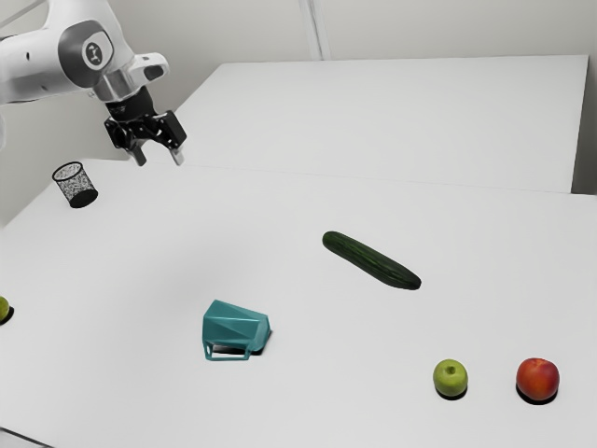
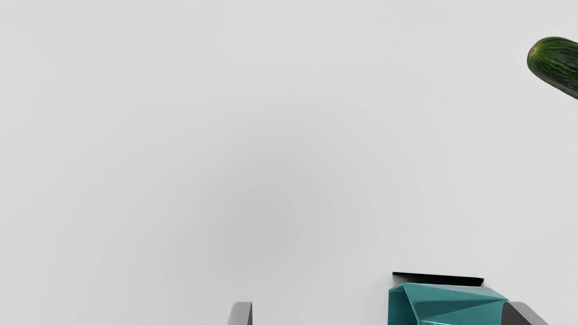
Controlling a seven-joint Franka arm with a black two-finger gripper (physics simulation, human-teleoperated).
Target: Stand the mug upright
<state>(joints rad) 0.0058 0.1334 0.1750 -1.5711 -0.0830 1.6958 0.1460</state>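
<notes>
The teal faceted mug lies on its side on the white table, its handle toward the exterior view's bottom edge. High above the table, toward the exterior view's upper left, the gripper hangs open and apart from the mug. In the wrist view, part of the mug appears beside one fingertip, lower than the hand; the rest is cut off by the picture's edge. The gripper has its two fingertips wide apart, holding nothing.
A cucumber lies beyond the mug. Toward the exterior view's right are a green apple and a red fruit. A black mesh cup stands near the arm, and another green fruit sits at the exterior view's left edge.
</notes>
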